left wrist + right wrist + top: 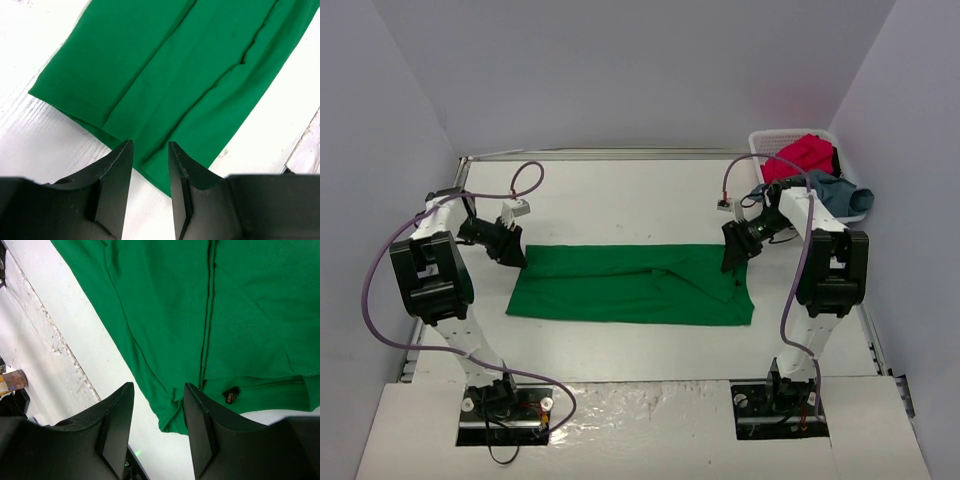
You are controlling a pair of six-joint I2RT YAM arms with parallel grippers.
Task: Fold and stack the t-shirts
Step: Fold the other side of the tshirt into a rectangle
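Jaws slightly parted and empty, left gripper (pixel 516 259) and right gripper (pixel 732 262) hover over opposite ends of the flat green t-shirt (pixel 620 287).

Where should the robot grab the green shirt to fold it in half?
Probably the two corners of one short end, pinching in from the outside edge. The green t-shirt lies flat as a long strip, so only its edges offer a lip.
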